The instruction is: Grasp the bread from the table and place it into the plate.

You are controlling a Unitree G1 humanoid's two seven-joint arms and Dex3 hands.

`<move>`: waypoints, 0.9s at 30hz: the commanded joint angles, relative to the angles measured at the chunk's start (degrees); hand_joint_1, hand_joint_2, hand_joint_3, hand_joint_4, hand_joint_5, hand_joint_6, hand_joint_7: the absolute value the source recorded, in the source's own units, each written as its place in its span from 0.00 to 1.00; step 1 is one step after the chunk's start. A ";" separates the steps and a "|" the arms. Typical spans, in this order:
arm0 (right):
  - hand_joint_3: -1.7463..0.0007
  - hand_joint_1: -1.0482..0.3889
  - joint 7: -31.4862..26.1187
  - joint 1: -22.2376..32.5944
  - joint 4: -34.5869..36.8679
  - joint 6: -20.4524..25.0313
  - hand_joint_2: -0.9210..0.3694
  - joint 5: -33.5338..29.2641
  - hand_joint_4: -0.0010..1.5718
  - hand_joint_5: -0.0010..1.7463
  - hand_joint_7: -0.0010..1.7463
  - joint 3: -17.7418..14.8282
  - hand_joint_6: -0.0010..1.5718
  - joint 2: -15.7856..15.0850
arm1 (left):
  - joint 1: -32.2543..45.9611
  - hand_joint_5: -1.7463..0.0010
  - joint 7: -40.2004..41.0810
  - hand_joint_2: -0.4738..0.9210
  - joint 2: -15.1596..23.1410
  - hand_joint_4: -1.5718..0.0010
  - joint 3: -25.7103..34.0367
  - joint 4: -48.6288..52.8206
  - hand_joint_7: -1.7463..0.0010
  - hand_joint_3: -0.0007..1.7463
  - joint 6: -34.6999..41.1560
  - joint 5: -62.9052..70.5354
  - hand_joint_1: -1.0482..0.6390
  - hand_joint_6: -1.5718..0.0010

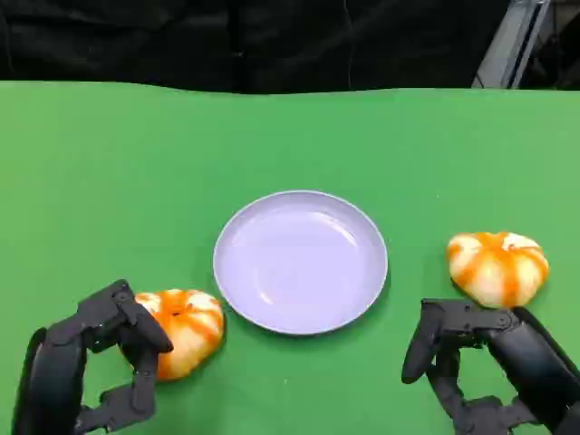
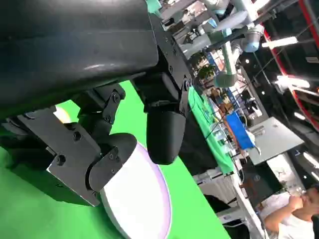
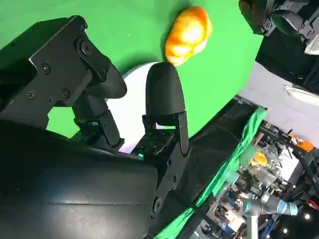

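Orange-striped bread (image 1: 184, 328) lies on your green bench (image 1: 109, 181) left of the lilac plate (image 1: 300, 261), your left hand (image 1: 109, 358) over its near side, while your right hand (image 1: 480, 362) hovers just below a second bun (image 1: 497, 266).

no text can be read anywhere (labels included).

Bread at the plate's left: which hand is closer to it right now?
Left. The left hand hovers over that bread, fingers at its near side. The right hand is across the plate, below the other bread.
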 commanded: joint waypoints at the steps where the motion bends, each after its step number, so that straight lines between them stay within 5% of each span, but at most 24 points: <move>1: 0.23 0.79 0.06 0.20 -0.35 -0.32 0.44 0.29 0.53 0.97 0.77 -0.44 0.49 -1.07 | -0.09 0.02 1.30 0.64 0.14 0.46 0.60 0.19 0.12 0.74 -0.53 0.91 0.64 0.49; 10: 0.24 0.79 0.04 0.25 -0.26 -0.29 0.44 0.41 0.53 0.97 0.78 -0.17 0.49 -0.88 | -0.39 0.14 1.64 0.65 0.93 0.49 0.83 0.87 0.24 0.74 -1.76 1.96 0.65 0.51; 13: 0.24 0.79 -0.31 0.24 -0.20 -0.42 0.44 -0.08 0.53 0.97 0.78 -0.04 0.49 -0.71 | -0.15 0.30 3.24 0.71 1.65 0.51 1.26 -0.22 0.47 0.60 -0.12 6.87 0.60 0.49; 17: 0.24 0.79 -0.28 0.16 -0.06 -0.71 0.44 0.08 0.54 0.97 0.78 0.05 0.49 -0.60 | 1.01 0.45 6.04 0.95 3.32 0.66 1.47 -4.19 0.87 0.13 7.00 19.25 0.45 0.51; 22: 0.22 0.78 -0.13 0.25 -0.68 0.00 0.44 -0.42 0.54 0.98 0.78 0.51 0.49 -0.57 | 2.05 0.68 6.99 1.00 5.94 0.76 -0.43 -9.69 0.99 0.02 17.27 33.75 0.32 0.66; 27: 0.22 0.79 -0.42 -0.10 -0.74 0.47 0.45 -0.83 0.55 0.97 0.78 0.79 0.49 -0.27 | 0.86 0.75 2.92 1.00 8.27 0.85 -5.19 -14.67 1.00 0.02 28.82 47.26 0.25 0.79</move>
